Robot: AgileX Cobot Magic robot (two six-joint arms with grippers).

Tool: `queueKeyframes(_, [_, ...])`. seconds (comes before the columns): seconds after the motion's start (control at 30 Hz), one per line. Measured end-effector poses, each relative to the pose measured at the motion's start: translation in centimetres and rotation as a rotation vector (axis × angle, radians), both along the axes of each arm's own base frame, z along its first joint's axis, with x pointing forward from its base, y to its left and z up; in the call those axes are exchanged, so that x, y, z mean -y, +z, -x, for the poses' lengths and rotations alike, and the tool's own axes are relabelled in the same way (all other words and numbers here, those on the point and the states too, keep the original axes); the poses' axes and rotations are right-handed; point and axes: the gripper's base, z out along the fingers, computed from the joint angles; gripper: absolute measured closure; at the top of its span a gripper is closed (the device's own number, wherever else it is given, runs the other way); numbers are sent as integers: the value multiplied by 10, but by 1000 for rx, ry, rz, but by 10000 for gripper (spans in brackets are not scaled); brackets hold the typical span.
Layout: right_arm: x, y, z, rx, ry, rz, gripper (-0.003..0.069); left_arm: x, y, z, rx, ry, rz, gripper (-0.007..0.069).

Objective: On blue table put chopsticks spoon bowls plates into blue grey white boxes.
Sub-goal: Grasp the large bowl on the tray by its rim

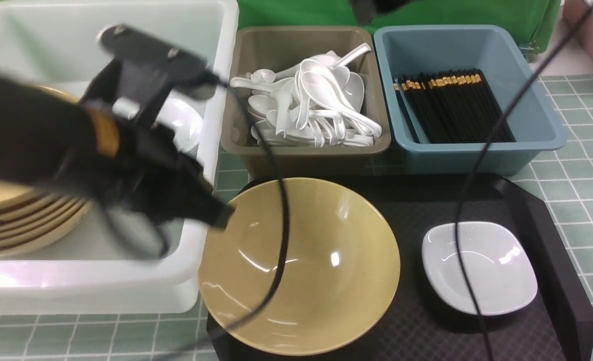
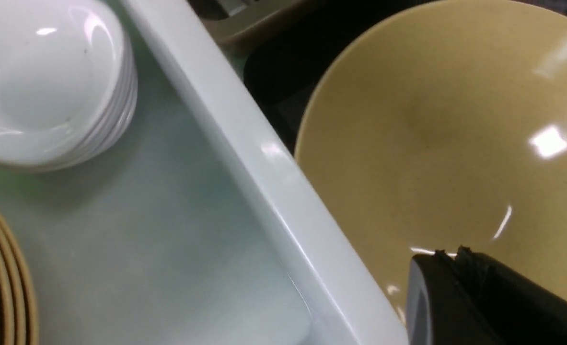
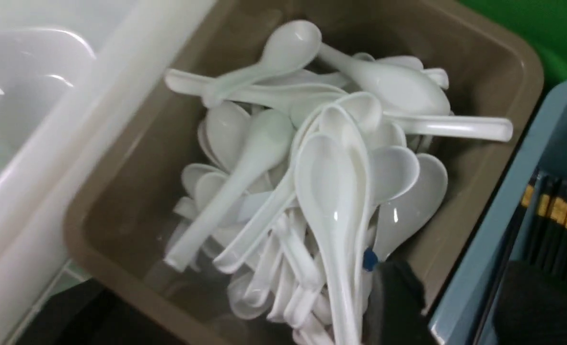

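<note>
The left jaws are shut, right by the rim of the tan bowl. The bowl sits on the black tray, beside the white tub. The right jaws hang open over the grey-brown bin full of white spoons. Black chopsticks lie in the blue bin. A small white plate sits on the tray.

We note white spoons heaped in the grey-brown bin and gold-banded black chopsticks lying parallel in the blue bin. The white tub holds stacked tan bowls and white plates; one tan bowl and one white plate sit upright before the bins.
</note>
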Motion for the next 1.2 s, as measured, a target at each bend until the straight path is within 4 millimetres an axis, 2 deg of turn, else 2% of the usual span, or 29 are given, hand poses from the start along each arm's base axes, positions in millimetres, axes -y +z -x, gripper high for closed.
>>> queueKeyframes(0.03, [0,5,6,4,16,1,417,2,1,-7,-21,-16,-4,623])
queueKeyframes(0.1, [1,21,34,8,71,15,519,12,5,-26,-66,-91,-4,623])
queueKeyframes(0.13, [1,19,36,-5,77,22,526,12,5,-28,-69,-96,-5,623])
queueKeyframes(0.17, [2,21,50,-19,100,35,575,18,7,-36,-82,-136,-9,623])
queueKeyframes(0.2, [6,25,62,-20,114,43,596,23,9,-42,-92,-167,-13,623])
queueKeyframes(0.23, [7,21,68,-43,123,57,612,27,10,-48,-94,-187,-16,623])
queueKeyframes(0.27, [14,22,84,-57,136,72,620,34,10,-57,-115,-213,-25,623])
queueKeyframes(0.37, [28,2,115,-149,150,117,622,44,5,-76,-158,-227,-53,620])
queueKeyframes(0.4, [35,-9,128,-193,153,136,622,48,-2,-86,-193,-220,-79,618])
queueKeyframes(0.5, [44,-30,148,-249,153,158,622,56,-21,-105,-260,-206,-127,608])
queueKeyframes(0.57, [51,-47,164,-281,150,170,622,62,-36,-117,-294,-205,-151,563])
queueKeyframes(0.63, [55,-53,171,-284,151,172,622,65,-45,-122,-308,-215,-166,528])
queueKeyframes(0.73, [63,-76,189,-325,149,190,622,68,-68,-136,-303,-252,-234,387])
queueKeyframes(0.8, [65,-79,192,-333,149,194,622,68,-70,-138,-295,-256,-247,347])
queueKeyframes(0.83, [66,-83,195,-339,148,195,621,68,-72,-142,-263,-261,-260,280])
queueKeyframes(0.87, [66,-83,196,-339,148,196,621,68,-72,-142,-259,-260,-260,273])
queueKeyframes(0.93, [67,-85,195,-332,145,194,620,69,-71,-145,-227,-259,-251,204])
queueKeyframes(1.07, [66,-84,193,-305,140,183,617,71,-78,-147,-241,-260,-250,177])
queueKeyframes(1.2, [65,-84,192,-287,137,177,615,75,-103,-150,-336,-265,-262,168])
